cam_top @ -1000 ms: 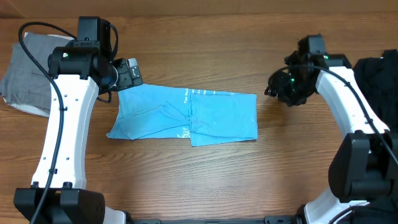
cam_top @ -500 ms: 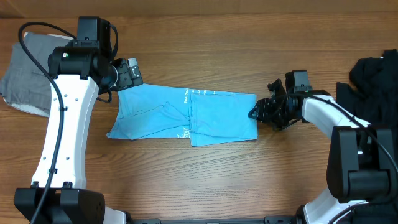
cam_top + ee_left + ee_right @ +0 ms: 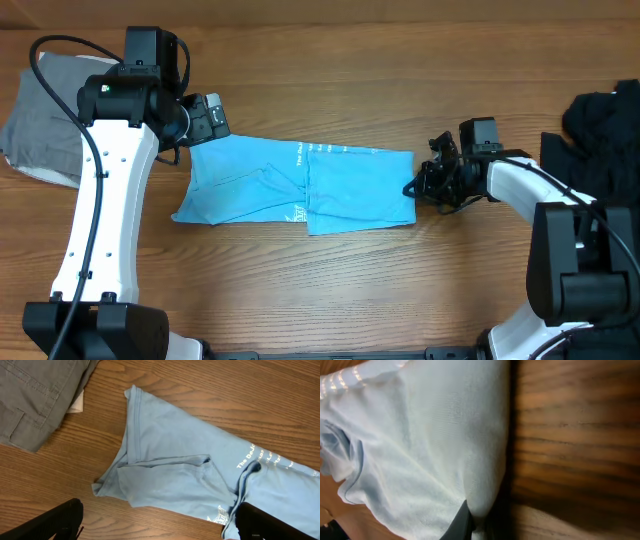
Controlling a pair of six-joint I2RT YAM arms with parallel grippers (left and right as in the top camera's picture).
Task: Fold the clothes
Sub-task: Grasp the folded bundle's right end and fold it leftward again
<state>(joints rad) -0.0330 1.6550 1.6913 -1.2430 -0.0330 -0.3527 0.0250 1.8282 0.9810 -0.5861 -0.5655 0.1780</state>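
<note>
The light blue T-shirt [image 3: 300,185] lies folded into a long strip across the middle of the table, with white lettering along its top edge. My left gripper [image 3: 205,118] is open and empty above the shirt's upper left corner. In the left wrist view its fingers [image 3: 50,522] frame the shirt's left end [image 3: 190,460]. My right gripper [image 3: 420,187] is low at the middle of the shirt's right edge. In the right wrist view the cloth [image 3: 420,450] is pinched against a black finger [image 3: 457,522], and the gripper [image 3: 480,527] looks shut on it.
Grey trousers [image 3: 40,120] lie at the far left, also seen in the left wrist view [image 3: 35,395]. A dark garment pile [image 3: 600,120] sits at the far right. Bare wood lies in front of and behind the shirt.
My right arm has come down and to the left from a raised pose to the shirt's right edge, and it has closed on the cloth. The left arm has not moved.
</note>
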